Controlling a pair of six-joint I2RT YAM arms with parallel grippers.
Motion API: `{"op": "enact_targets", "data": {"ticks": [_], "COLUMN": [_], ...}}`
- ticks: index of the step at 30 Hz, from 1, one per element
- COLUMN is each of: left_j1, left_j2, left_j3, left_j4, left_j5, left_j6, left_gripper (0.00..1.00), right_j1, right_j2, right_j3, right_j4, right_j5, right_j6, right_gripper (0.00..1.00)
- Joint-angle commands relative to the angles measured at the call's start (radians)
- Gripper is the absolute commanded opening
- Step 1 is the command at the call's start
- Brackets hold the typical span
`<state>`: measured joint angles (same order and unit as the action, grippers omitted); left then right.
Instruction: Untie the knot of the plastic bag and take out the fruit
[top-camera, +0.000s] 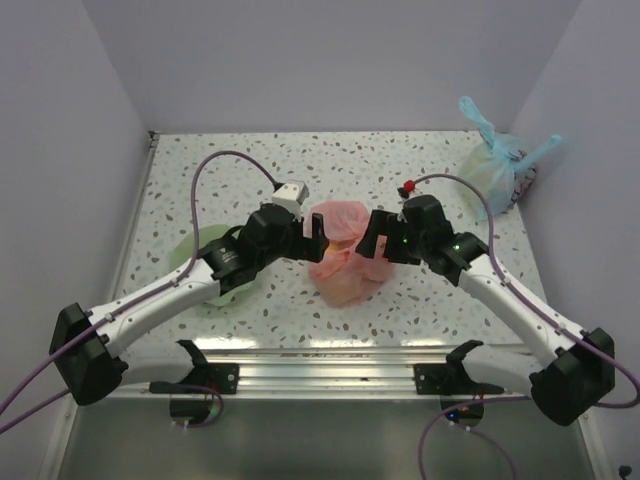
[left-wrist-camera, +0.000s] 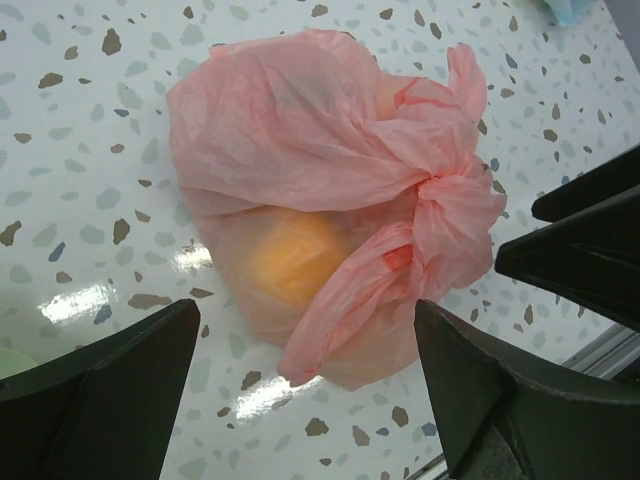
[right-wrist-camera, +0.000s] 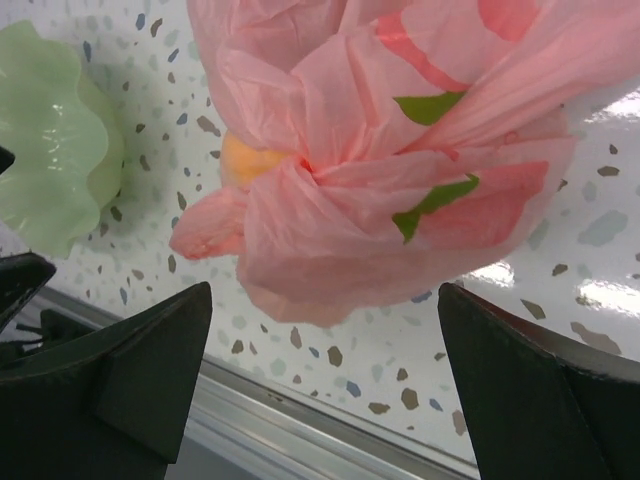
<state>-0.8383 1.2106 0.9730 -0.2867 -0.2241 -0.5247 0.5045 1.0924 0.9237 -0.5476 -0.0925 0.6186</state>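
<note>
- Plastic bag (left-wrist-camera: 300, 170) sits mid-table (top-camera: 250, 160), between the two arms and a bit toward the near edge; green bowl (right-wrist-camera: 50, 170) just to its left, blue bag (top-camera: 490, 165) well apart in the far right corner.
- Left gripper (left-wrist-camera: 305, 320): jaws wide apart, hovering over the bag, nothing between the pads.
- Right gripper (right-wrist-camera: 325, 295): jaws also spread wide, close on the bag's other side, holding nothing.
- Knot (left-wrist-camera: 435, 190) is tied: a small bunched pink tuft on the bag's right side in the left wrist view, loose ears flaring out of it.
- Fruit (left-wrist-camera: 295, 260): one orange-yellow round piece shows through the film low in the bag; others can't be made out.
- Handling guess: film looks thin, crinkly, very light, slippery and limp; it will likely slide on the smooth top and deform rather than resist.
- Best hold, I'd say: one gripper pinches the bag neck right under the knot, the other takes a free ear and pulls it back through.
- Risk: hard tug could tear the film or tighten the knot.
</note>
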Motion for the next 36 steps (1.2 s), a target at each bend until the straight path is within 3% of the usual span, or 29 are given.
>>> {"op": "enact_targets", "data": {"ticks": [1,4,7,11,14,15,18,22,26,36], "left_j1": [0.041,0.050,0.050,0.048,0.048,0.048,0.047,0.018,-0.050,-0.065], "left_j2": [-0.006,0.006,0.015,0.024,0.029,0.032,0.061,0.116,0.191,0.363], "left_j3": [0.016,0.018,0.013,-0.007,-0.008,-0.020,-0.030,-0.008,0.065,0.144], "left_j4": [0.000,0.007,0.026,0.052,0.072,0.087,0.141,0.201,0.218,0.271], "left_j5": [0.075,0.097,0.130,0.179,0.204,0.210,0.245,0.273,0.227,0.065], "left_j6": [0.068,0.095,0.106,0.106,0.094,0.082,0.051,0.005,-0.004,-0.113], "left_gripper": [0.95,0.95,0.95,0.96,0.96,0.97,0.97,0.98,0.99,0.96], "right_j1": [0.078,0.129,0.157,0.158,0.158,0.158,0.158,0.158,0.158,0.158], "right_j2": [0.095,0.147,0.147,0.052,-0.002,-0.029,-0.042,-0.058,-0.088,-0.074], "right_j3": [0.073,0.078,0.024,-0.080,-0.143,-0.167,-0.203,-0.226,-0.258,-0.249], "right_j4": [0.115,0.114,0.126,0.144,0.150,0.150,0.167,0.207,0.236,0.262], "right_j5": [0.164,0.238,0.309,0.355,0.353,0.349,0.324,0.234,0.212,0.139], "right_j6": [0.104,0.138,0.159,0.182,0.150,0.120,0.069,0.018,-0.022,-0.088], "right_gripper": [0.99,0.98,0.91,0.51,0.30,0.16,0.00,0.00,0.00,0.00]}}
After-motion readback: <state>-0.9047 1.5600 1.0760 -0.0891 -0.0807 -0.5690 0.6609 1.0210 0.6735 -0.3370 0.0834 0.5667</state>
